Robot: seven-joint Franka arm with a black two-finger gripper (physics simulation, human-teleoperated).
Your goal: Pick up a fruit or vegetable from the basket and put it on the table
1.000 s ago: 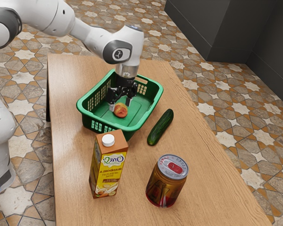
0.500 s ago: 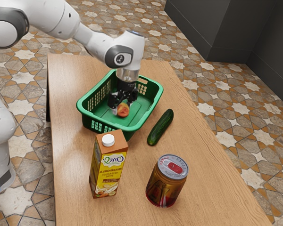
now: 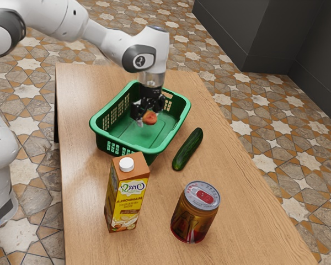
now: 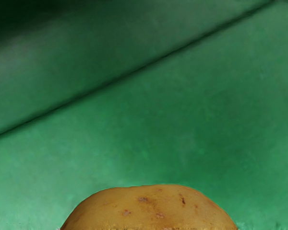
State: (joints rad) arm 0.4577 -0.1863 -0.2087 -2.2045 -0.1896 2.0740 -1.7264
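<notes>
Fruit (image 3: 150, 118) held between the claw's (image 3: 148, 116) fingertips

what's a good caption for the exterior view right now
Black two-finger gripper holding a round red-orange fruit over a green plastic basket.

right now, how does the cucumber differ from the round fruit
The cucumber is long and narrow, while the fruit is roundish and compact. The cucumber is dark green; the fruit shows red and yellow-orange with small brown marks. The cucumber lies on the table beside the basket, while the fruit is held in my gripper over the basket's floor. Both look whole.
</notes>
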